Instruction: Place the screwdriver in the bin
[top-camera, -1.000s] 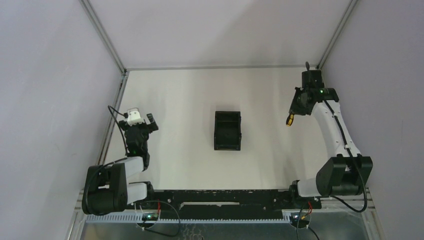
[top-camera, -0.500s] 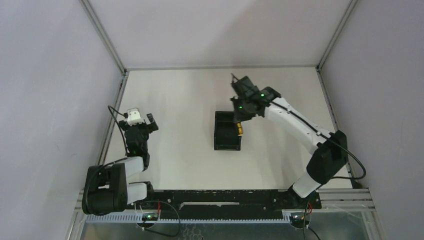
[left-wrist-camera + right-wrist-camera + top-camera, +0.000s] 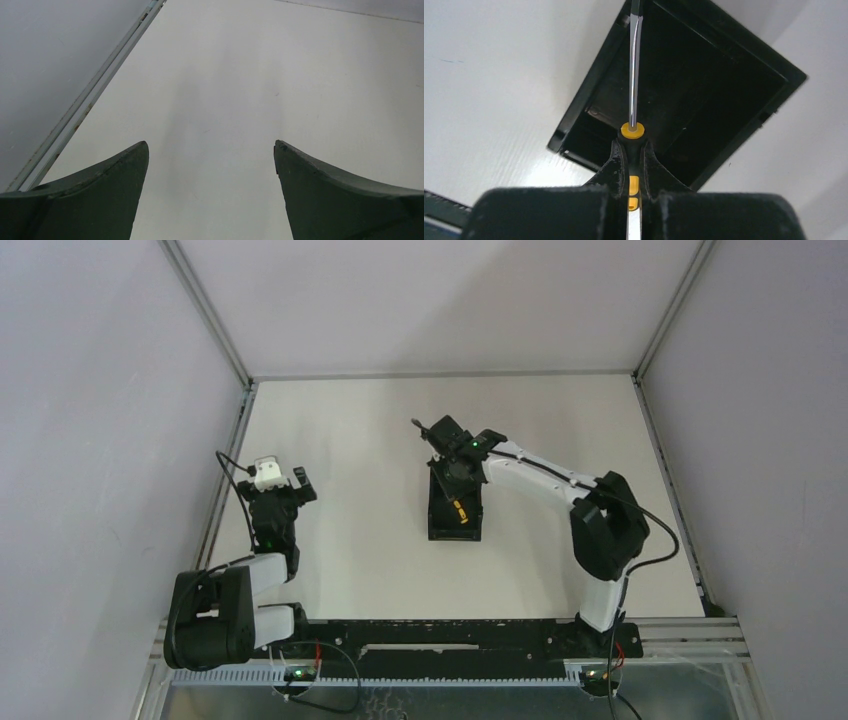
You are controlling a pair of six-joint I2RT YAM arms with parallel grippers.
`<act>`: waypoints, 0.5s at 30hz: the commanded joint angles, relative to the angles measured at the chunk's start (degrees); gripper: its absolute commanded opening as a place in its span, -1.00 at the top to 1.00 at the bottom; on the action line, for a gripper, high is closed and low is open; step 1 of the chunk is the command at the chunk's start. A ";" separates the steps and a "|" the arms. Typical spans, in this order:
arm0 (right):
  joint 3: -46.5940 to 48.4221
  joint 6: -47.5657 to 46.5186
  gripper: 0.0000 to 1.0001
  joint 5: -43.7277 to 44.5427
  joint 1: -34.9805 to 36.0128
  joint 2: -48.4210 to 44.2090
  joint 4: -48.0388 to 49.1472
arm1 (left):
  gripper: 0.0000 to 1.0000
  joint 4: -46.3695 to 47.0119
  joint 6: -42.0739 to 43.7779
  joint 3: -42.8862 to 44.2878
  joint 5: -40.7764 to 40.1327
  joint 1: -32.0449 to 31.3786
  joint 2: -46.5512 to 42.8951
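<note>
**Lower first, then let go over the bin**

White table (image 3: 350,440), pale walls on three sides. At its middle, the black bin (image 3: 440,528), open side up. Above it, clamped by its yellow-and-black handle between the right fingers (image 3: 611,167), the screwdriver (image 3: 632,131). In the wrist view, shaft pointing out ahead along one side wall and crossing the rim near a corner. Not yet resting inside, by the look of it. Hard to say from overhead how high above the bin's floor.

Most likely the release step. Bring the handle lower before opening, to shorten the drop and avoid a bounce off the rim. Turn or shift the wrist a little toward the bin's middle, to get the whole shaft inside the walls rather than over the edge and liable to catch there. Keep the shaft along the bin's long side. Open gently, then lift straight up, clear of the walls.

At the left side, the left fingers (image 3: 100,185), spread wide over bare table, holding nothing, well apart from the bin. Best left there.
</note>
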 commanded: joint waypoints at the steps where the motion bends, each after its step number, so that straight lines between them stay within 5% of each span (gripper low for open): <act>1: -1.69 -4.04 1.00 1.20 0.33 3.02 7.08 | -1.00 1.99 0.88 2.42 -0.26 -0.30 -0.03; 9: -4.40 -3.53 0.96 2.04 0.32 5.53 9.71 | -1.00 1.99 0.89 2.42 -0.27 -0.30 0.01; 15: -4.44 -2.47 0.30 2.76 0.84 3.62 9.46 | -1.00 1.99 0.90 2.43 -0.27 -0.30 0.01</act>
